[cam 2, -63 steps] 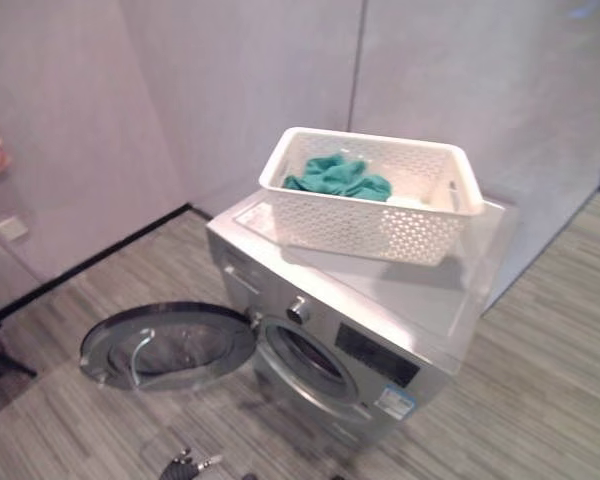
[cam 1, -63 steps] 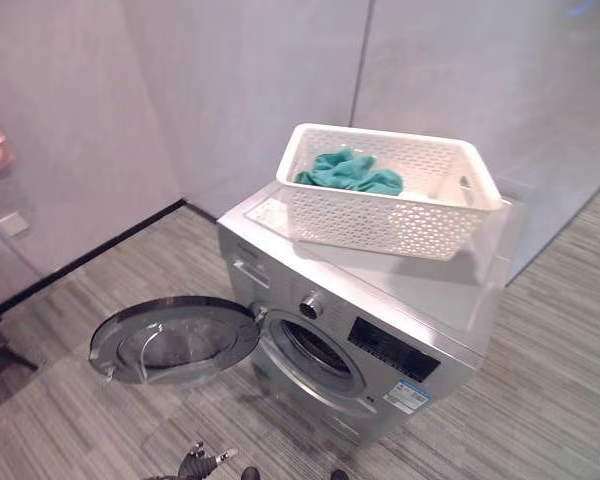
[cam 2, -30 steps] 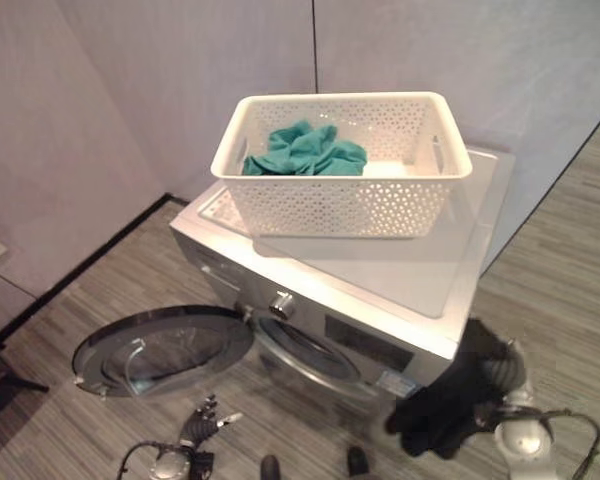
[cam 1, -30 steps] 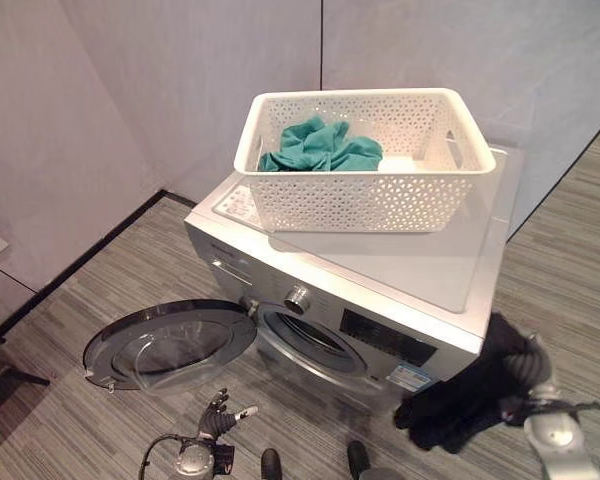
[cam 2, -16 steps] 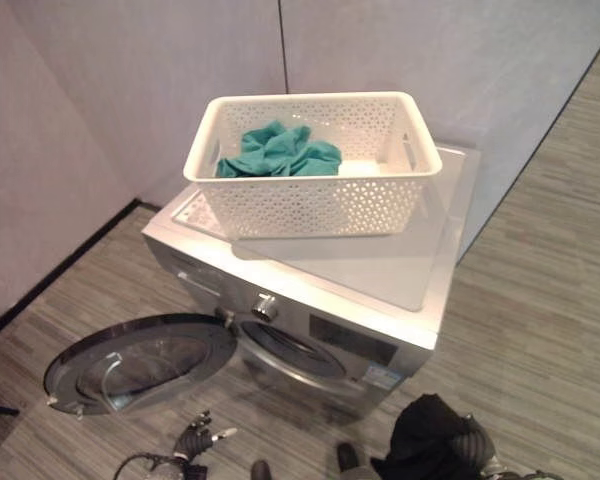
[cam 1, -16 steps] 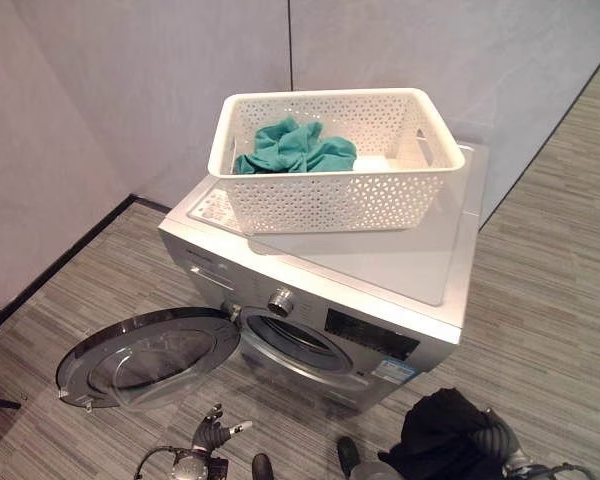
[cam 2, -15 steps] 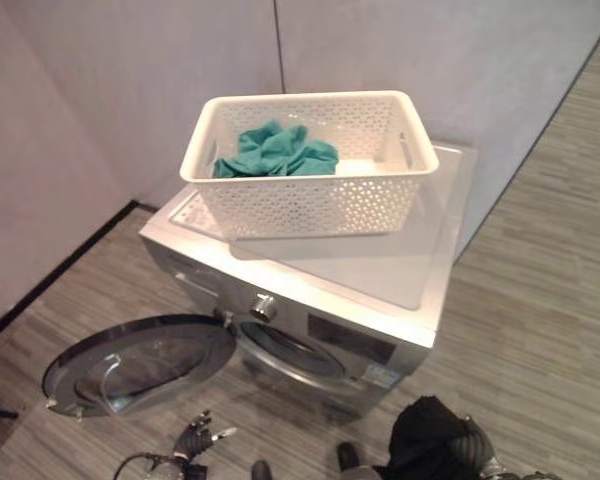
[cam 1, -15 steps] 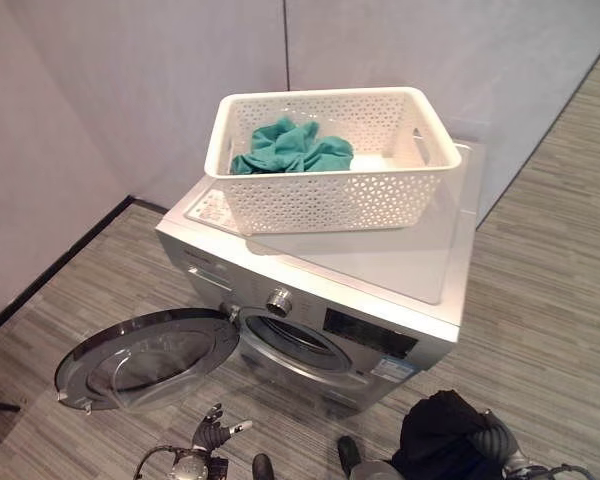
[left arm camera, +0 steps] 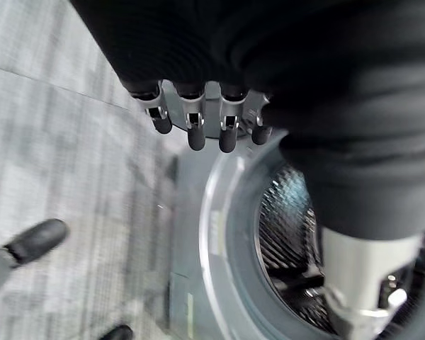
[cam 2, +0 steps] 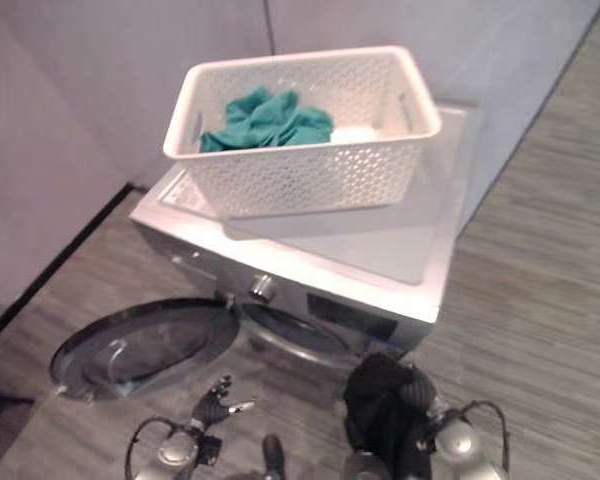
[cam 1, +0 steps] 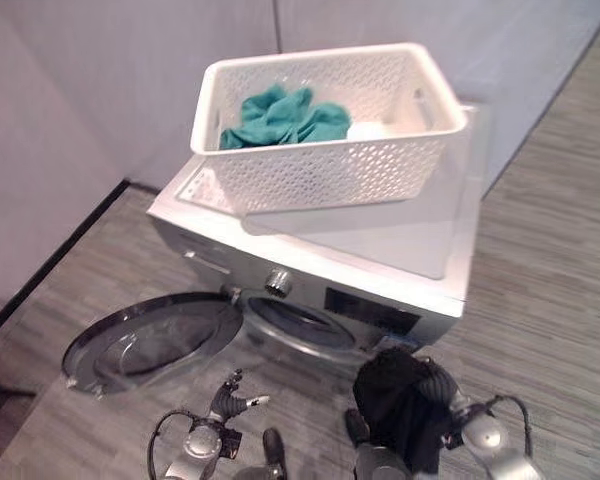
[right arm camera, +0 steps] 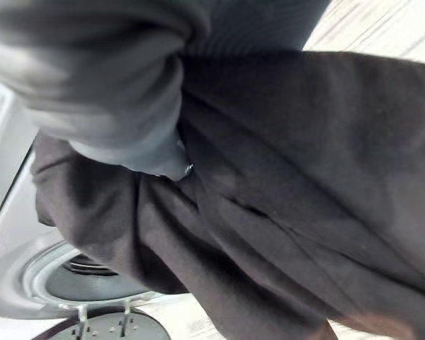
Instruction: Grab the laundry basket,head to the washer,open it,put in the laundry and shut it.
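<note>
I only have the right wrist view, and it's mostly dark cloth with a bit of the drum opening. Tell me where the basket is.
Observer: The white basket sits on top of the washer, toward its back.
Operator: Tell me what's in it.
Observer: A teal cloth lies bunched toward the basket's left end, with something white beside it.
Operator: Now give me the door.
Observer: The door is swung wide open to the robot's left. The left hand hangs low in front of it, fingers relaxed, holding nothing.
</note>
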Tool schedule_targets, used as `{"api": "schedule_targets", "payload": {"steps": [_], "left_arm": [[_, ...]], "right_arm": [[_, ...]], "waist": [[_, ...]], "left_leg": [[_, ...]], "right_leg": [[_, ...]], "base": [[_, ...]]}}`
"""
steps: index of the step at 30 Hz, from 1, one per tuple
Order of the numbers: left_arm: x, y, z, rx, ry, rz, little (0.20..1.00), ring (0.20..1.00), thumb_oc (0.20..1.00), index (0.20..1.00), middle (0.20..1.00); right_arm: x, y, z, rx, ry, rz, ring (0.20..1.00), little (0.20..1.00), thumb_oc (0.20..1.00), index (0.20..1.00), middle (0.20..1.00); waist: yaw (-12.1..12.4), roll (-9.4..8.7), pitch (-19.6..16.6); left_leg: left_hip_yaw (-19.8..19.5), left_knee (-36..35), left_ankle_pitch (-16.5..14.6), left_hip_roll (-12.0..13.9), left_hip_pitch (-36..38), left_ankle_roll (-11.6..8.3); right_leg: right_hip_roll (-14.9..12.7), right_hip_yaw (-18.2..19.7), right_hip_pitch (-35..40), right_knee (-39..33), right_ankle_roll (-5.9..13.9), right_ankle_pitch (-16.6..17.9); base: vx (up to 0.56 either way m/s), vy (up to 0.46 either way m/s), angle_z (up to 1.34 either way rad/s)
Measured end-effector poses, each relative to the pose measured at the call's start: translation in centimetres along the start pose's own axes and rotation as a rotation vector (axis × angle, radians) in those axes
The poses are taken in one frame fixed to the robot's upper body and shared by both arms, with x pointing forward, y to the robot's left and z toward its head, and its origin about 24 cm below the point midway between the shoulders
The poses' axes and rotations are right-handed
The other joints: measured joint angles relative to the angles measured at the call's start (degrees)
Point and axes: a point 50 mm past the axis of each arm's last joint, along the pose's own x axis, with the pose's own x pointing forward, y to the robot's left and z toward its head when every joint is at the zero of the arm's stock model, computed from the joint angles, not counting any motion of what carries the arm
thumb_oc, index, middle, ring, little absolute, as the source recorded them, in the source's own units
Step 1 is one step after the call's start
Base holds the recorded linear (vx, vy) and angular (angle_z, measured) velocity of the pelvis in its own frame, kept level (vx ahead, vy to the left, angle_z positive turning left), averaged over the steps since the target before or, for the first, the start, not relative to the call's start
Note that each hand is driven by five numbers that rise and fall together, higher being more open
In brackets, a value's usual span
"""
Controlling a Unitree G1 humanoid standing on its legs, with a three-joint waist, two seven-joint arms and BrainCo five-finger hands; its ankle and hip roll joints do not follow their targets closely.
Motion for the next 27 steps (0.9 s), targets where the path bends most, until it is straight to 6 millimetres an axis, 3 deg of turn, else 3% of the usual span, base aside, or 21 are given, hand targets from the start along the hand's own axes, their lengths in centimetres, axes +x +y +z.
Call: {"api": "schedule_targets", "payload": {"steps": [2,3,4,6,8,9,10,11,12,13,14,16,17,18,20,22,23,24,27], "left_arm": [[0.4,0.4,0.5,0.006,-0.007,0.01,1.0,1.0,1.0,1.0,1.0],[0.8,0.7,1.3,0.01,-0.025,0.017,1.0,1.0,1.0,1.0,1.0],[1.1,1.0,2.4,0.0,-0.063,0.027,1.0,1.0,1.0,1.0,1.0],[1.3,1.5,3.7,-0.009,-0.11,0.04,1.0,1.0,1.0,1.0,1.0],[0.8,2.9,3.7,0.006,-0.134,0.067,1.0,1.0,1.0,1.0,1.0],[0.3,3.8,3.2,0.014,-0.129,0.085,1.0,1.0,1.0,1.0,1.0],[-0.2,5.0,2.5,0.03,-0.112,0.114,1.0,1.0,1.0,1.0,1.0],[-0.3,5.8,2.3,0.039,-0.104,0.132,1.0,1.0,1.0,1.0,1.0],[-0.6,6.4,1.8,0.048,-0.086,0.146,1.0,1.0,1.0,1.0,1.0],[-0.8,6.6,1.4,0.053,-0.073,0.146,1.0,1.0,1.0,1.0,1.0],[-0.9,5.7,1.4,0.044,-0.077,0.124,1.0,1.0,1.0,1.0,1.0],[-0.7,4.8,1.7,0.062,-0.087,0.083,1.0,1.0,1.0,1.0,1.0],[-0.7,3.5,1.6,0.096,-0.086,0.023,1.0,1.0,1.0,1.0,1.0],[-0.6,3.0,1.9,0.105,-0.1,0.005,1.0,1.0,1.0,1.0,1.0],[-0.5,2.8,2.6,0.107,-0.123,-0.006,1.0,1.0,1.0,1.0,1.0],[-0.6,2.3,3.5,0.115,-0.163,-0.031,1.0,1.0,1.0,1.0,1.0],[-0.6,2.1,4.3,0.122,-0.195,-0.041,1.0,1.0,1.0,1.0,1.0],[-0.5,2.2,5.1,0.127,-0.231,-0.04,1.0,1.0,1.0,1.0,1.0],[-0.5,2.5,5.4,0.157,-0.242,-0.038,1.0,1.0,1.0,1.0,1.0]], "right_arm": [[1.4,0.4,1.4,0.015,-0.039,0.0,0.2,0.2,0.2,0.2,0.2],[2.2,1.1,2.3,0.013,-0.063,0.026,0.2,0.2,0.2,0.2,0.2],[2.6,1.6,2.5,0.01,-0.06,0.055,0.2,0.2,0.2,0.2,0.2],[2.4,2.1,2.4,0.017,-0.062,0.076,0.2,0.2,0.2,0.2,0.2],[2.3,2.7,2.4,0.013,-0.06,0.1,0.2,0.2,0.2,0.2,0.2],[2.1,3.0,2.4,0.019,-0.062,0.11,0.2,0.2,0.2,0.2,0.2],[2.2,3.2,2.5,0.022,-0.066,0.122,0.2,0.2,0.2,0.2,0.2],[2.2,3.3,2.5,0.026,-0.067,0.126,0.2,0.2,0.2,0.2,0.2],[2.5,3.1,3.0,0.027,-0.084,0.12,0.2,0.2,0.2,0.2,0.2],[3.0,2.5,3.7,0.024,-0.102,0.107,0.2,0.2,0.2,0.2,0.2],[3.2,2.2,3.8,0.021,-0.105,0.098,0.2,0.2,0.2,0.2,0.2],[3.2,2.3,3.8,0.024,-0.106,0.105,0.2,0.2,0.2,0.2,0.2],[3.2,2.3,3.8,0.019,-0.104,0.116,0.2,0.2,0.2,0.2,0.2],[3.3,2.1,3.9,0.011,-0.109,0.115,0.2,0.2,0.2,0.2,0.2],[3.6,1.8,4.6,0.011,-0.131,0.118,0.2,0.2,0.2,0.2,0.2],[3.5,1.2,5.3,-0.007,-0.163,0.116,0.2,0.2,0.2,0.2,0.2],[3.3,0.8,5.6,-0.009,-0.177,0.115,0.2,0.2,0.2,0.2,0.2],[3.2,0.8,6.5,0.004,-0.215,0.126,0.2,0.2,0.2,0.2,0.2],[3.2,1.5,7.8,0.032,-0.271,0.167,0.2,0.2,0.2,0.2,0.2]], "waist": [[-0.03,-0.99,1.32],[0.2,-1.72,2.28],[1.58,-1.06,3.42],[3.65,-0.63,3.62],[6.27,-1.89,3.09],[8.11,-2.98,2.51],[10.13,-5.34,1.71],[11.45,-6.63,1.17],[12.74,-7.82,0.9],[12.68,-7.66,0.9],[13.43,-7.65,1.01],[13.97,-8.38,1.31],[14.23,-8.61,1.32],[14.01,-8.07,1.63],[14.44,-8.29,2.1],[13.41,-7.05,2.19],[12.37,-6.11,2.54],[12.81,-5.67,2.45],[12.9,-4.26,2.34]], "left_leg": [[3.2,0.02,-0.19,-0.55,0.44,0.72],[5.56,1.14,-0.14,-0.48,-0.4,3.32],[7.24,1.35,-0.48,0.73,0.21,3.95],[7.73,2.4,-0.76,2.23,-0.13,4.45],[7.93,2.75,-0.48,3.13,-0.06,4.11],[7.83,3.49,-0.16,3.68,-0.36,3.67],[7.87,5.48,-0.11,4.25,-1.68,3.64],[7.69,7.03,-0.11,4.63,-3.0,3.63],[7.4,8.3,0.09,4.72,-4.35,3.76],[4.8,9.75,1.18,5.8,-6.55,4.31],[1.37,9.99,6.23,7.67,-9.15,5.08],[-1.3,11.3,8.84,8.7,-11.24,4.31],[-3.85,11.46,9.66,6.72,-12.27,0.64],[-3.71,11.24,11.43,6.97,-12.8,-1.23],[-8.97,9.37,13.47,7.13,-12.78,-4.03],[-12.9,7.76,13.48,5.6,-12.15,-3.99],[-12.48,7.7,13.16,5.51,-12.22,-4.14],[-12.56,6.55,11.42,4.78,-11.99,-3.71],[-12.14,5.9,9.86,3.74,-11.6,-2.83]], "right_leg": [[-0.49,2.96,-2.51,2.62,0.79,-0.21],[-1.81,-0.5,-2.66,2.86,0.29,-0.29],[-2.95,-7.83,-5.93,11.01,-0.72,-5.1],[-3.54,-8.62,-6.42,23.88,3.65,-11.3],[-3.63,-8.6,-5.07,34.34,5.2,-15.1],[-2.96,-8.91,-2.17,35.25,5.71,-16.96],[-3.22,-9.78,2.0,31.64,5.83,-20.51],[-3.32,-10.88,4.05,26.25,5.07,-22.28],[-2.61,-12.29,6.1,20.55,2.64,-23.18],[-0.71,-13.68,7.53,16.63,-2.17,-22.57],[1.99,-14.61,7.19,13.81,-5.13,-20.08],[3.35,-15.1,7.63,12.83,-6.15,-19.0],[4.43,-16.53,6.78,13.24,-7.13,-18.32],[5.51,-16.87,6.16,13.8,-7.42,-18.15],[6.23,-17.14,4.91,14.46,-7.9,-17.92],[6.26,-18.4,4.95,14.34,-8.34,-17.66],[6.26,-19.69,5.68,13.99,-8.42,-17.61],[6.31,-19.7,5.55,13.37,-9.04,-17.3],[7.15,-19.79,5.4,12.69,-9.66,-16.86]], "base": [[-0.24,0.083,-0.81],[-0.31,0.082,-0.89],[-0.2,0.013,-0.69],[-0.15,-0.057,-0.25],[-0.19,-0.157,-0.07],[-0.16,-0.134,-0.2],[-0.28,-0.231,-0.22],[-0.28,-0.24,-0.31],[-0.37,-0.31,-0.19],[-0.25,-0.21,0.05],[-0.24,-0.182,0.26],[-0.22,-0.118,0.38],[-0.21,-0.049,0.47],[-0.15,-0.036,0.53],[-0.03,-0.006,0.07],[0.02,0.01,0.22],[0.06,-0.007,0.51],[0.04,-0.027,0.33],[0.04,-0.018,0.06]]}}
